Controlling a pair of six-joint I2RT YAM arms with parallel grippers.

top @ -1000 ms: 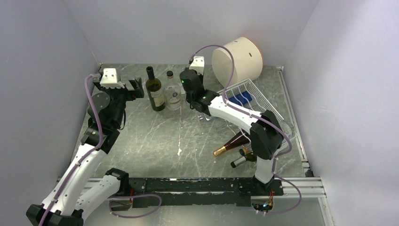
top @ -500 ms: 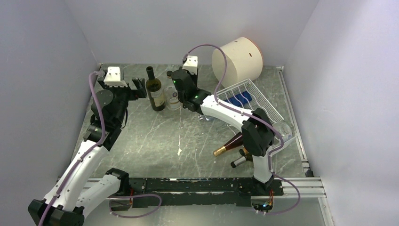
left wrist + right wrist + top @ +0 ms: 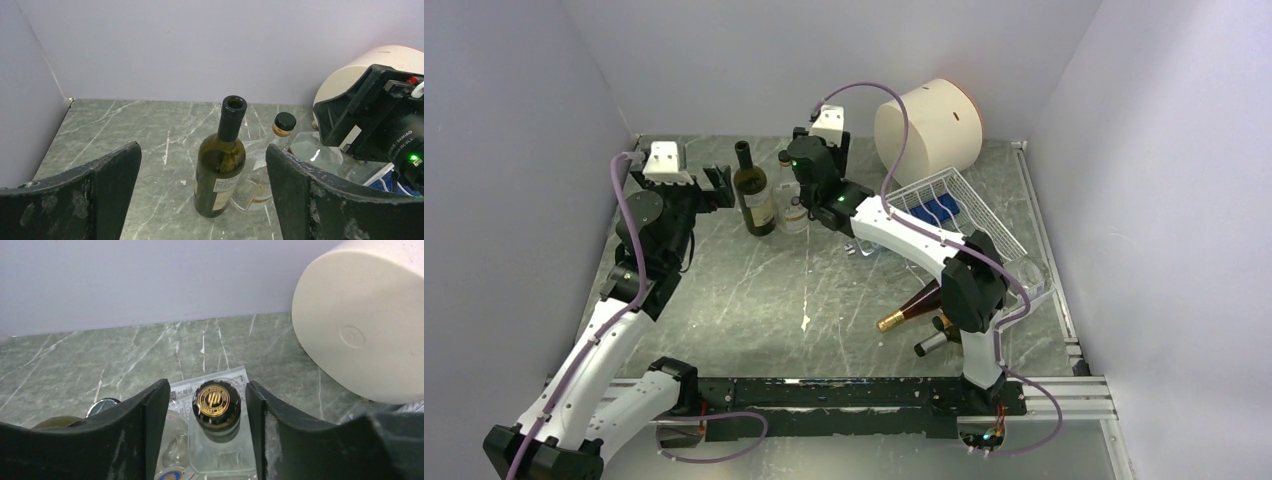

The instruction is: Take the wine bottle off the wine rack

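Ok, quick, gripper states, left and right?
Left gripper: open, empty, facing the upright dark green glass bottle.
Right gripper: open, straddling the gold-and-black cap of a clear glass bottle, not clamped.

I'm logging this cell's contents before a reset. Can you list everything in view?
green wine bottle: one, dark green, upright, far middle of table
clear bottle: one, black cap, upright beside the green one
square clear bottle: one, black-and-gold cap, upright next to those two
brown bottle: one, gold foil, lying by the rack's near end
dark bottle: one, lying beside the brown one
wine rack: one, white wire, table's right side
blue item: one, inside the rack
cylinder: one, cream, far right
table: one, grey-green marble
left gripper: open, facing the green bottle
right gripper: open, astride the square bottle's cap
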